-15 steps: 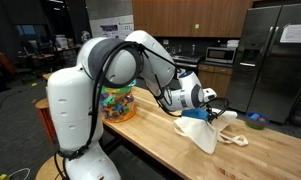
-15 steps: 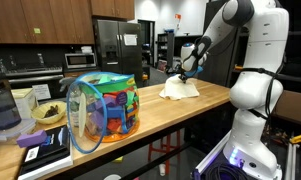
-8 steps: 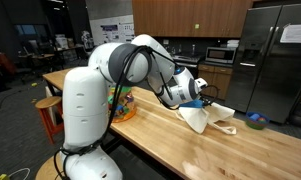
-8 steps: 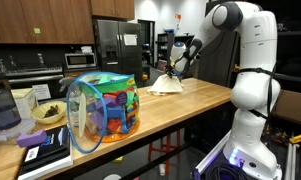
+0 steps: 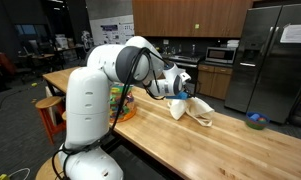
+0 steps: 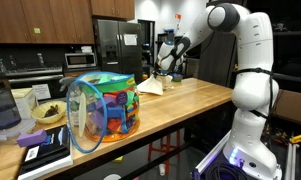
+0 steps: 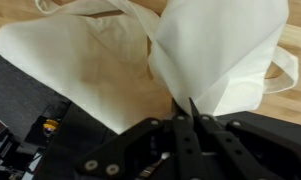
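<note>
My gripper (image 5: 181,90) is shut on a cream cloth tote bag (image 5: 188,106) and drags it along the long wooden table (image 5: 230,145). In an exterior view the bag (image 6: 152,86) hangs from the gripper (image 6: 167,67) with its lower part resting on the table. In the wrist view the fingers (image 7: 190,118) pinch a fold of the bag (image 7: 215,50), and the cloth spreads out above them with a handle loop at the right.
A colourful mesh bin of toys (image 6: 103,108) stands on the table (image 6: 180,104), also seen behind the arm (image 5: 117,103). A blue bowl (image 5: 255,121) sits at the far end. A book and bowls (image 6: 45,142) lie at the near end. Fridge and cabinets stand behind.
The gripper has pulled the tote bag along the table toward the toy bin, away from the blue bowl. The bag has bunched up and lifted.
</note>
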{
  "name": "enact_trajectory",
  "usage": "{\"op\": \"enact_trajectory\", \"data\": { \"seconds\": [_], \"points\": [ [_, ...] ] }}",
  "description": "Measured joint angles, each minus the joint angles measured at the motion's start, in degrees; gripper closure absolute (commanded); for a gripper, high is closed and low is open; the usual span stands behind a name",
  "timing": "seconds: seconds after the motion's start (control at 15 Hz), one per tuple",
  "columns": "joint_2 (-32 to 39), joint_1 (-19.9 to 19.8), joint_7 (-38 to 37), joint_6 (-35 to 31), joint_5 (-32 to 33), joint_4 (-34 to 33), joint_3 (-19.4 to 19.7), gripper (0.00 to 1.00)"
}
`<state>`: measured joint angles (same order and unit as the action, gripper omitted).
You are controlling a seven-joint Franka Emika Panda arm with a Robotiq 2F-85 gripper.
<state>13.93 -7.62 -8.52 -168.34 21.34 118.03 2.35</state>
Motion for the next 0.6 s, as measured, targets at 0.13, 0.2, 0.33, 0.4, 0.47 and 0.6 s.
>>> {"op": "enact_trajectory", "data": {
  "seconds": [0.13,0.2,0.33,0.4,0.47,0.6],
  "points": [
    [0.0,-0.6,6.3,0.6,-7.3,-0.3,-5.2,0.99],
    [0.0,-1.1,9.4,1.2,-10.6,-0.6,-7.9,0.99],
    [0.0,-2.6,15.9,3.3,-17.9,-1.4,-13.3,0.99],
    [0.0,-3.6,19.6,4.9,-22.0,-2.0,-16.0,0.99],
    [0.0,-4.7,23.4,6.9,-26.1,-2.6,-18.6,0.99],
    [0.0,-6.7,29.8,11.8,-33.1,-4.2,-22.3,0.99]
  ]
}}
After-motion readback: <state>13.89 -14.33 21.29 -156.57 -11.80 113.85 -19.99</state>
